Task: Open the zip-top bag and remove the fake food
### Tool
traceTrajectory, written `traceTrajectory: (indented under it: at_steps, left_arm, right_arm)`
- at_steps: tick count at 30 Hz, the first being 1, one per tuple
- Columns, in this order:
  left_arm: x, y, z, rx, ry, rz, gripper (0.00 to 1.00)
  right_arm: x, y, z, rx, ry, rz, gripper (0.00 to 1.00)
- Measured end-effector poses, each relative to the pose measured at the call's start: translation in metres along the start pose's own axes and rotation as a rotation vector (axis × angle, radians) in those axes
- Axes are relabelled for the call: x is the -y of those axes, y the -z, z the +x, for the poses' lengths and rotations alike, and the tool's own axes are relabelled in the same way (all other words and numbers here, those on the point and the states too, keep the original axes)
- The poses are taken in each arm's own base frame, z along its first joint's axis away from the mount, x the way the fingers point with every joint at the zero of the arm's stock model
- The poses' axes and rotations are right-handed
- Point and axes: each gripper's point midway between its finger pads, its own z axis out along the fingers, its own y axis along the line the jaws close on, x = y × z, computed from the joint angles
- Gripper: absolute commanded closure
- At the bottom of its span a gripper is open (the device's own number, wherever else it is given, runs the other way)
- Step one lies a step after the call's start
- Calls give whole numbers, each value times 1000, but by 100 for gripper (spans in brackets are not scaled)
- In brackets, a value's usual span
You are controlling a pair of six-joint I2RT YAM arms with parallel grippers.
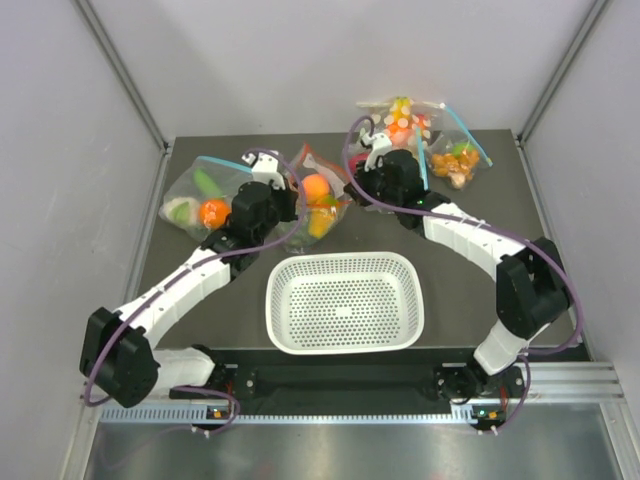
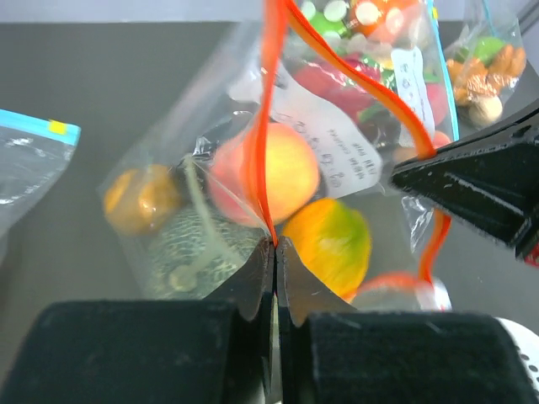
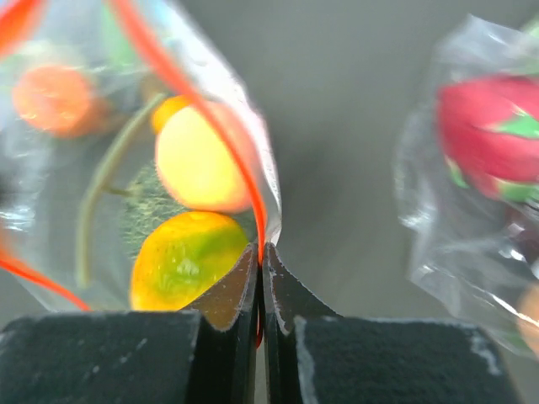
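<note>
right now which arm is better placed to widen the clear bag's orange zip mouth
neither, really: both pinch the red-orange zip strip, but a blue-zipped clear bag crowds the left gripper; another filled clear bag crowds the right gripper

I'm looking at a dark grey table (image 1: 455, 300) boxed in by plain pale walls (image 1: 300, 60) (aluminium struts (image 1: 120, 70) in the corners), evenly lit, with a metal rail (image 1: 560, 375) nearest me.

The zip-top bag (image 2: 219, 93) is thin clear plastic, crinkled and glossy. The fake food (image 2: 278, 172) inside looks like smooth, faintly shiny plastic, though the melon (image 2: 202, 248) is rough and netted. The bench (image 1: 480, 300) is dark and matt, the basket (image 1: 345, 258) white perforated plastic, and the left gripper (image 2: 275, 246) matt black.
</note>
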Motion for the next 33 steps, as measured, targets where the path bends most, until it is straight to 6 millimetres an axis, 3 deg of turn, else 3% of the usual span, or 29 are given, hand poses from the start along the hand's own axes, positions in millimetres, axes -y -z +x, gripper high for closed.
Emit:
traceTrajectory:
  at_steps: [4,10,12,13,16,18,23,27,30,33]
  left_arm:
    - [-4,8,-10,22,-2,-25,100]
    - [-1,10,-6,5,4,-17,100]
    - [2,10,-4,-2,7,0,100]
    - [4,9,-2,-8,10,9,100]
    - [7,3,7,-35,16,29,100]
    - [10,0,14,-53,26,42,100]
    - [13,-5,24,-74,47,62,100]
    - [17,-6,24,-74,62,79,100]
    - [18,-6,24,-72,68,84,100]
    - [18,-6,24,-72,74,85,100]
  right_arm:
    - [30,4,1,-4,-44,63,100]
    - [31,4,2,-5,-53,61,97]
    - [31,4,3,-9,-50,56,88]
    - [31,4,4,-12,-47,53,71]
    - [32,5,4,-19,-27,43,48]
    - [30,9,4,-28,-5,31,38]
    - [11,32,-14,6,67,-13,34]
    - [-18,50,-34,63,103,-89,34]
    - [-36,52,-31,62,106,-160,34]
    - [-44,44,-16,18,82,-215,34]
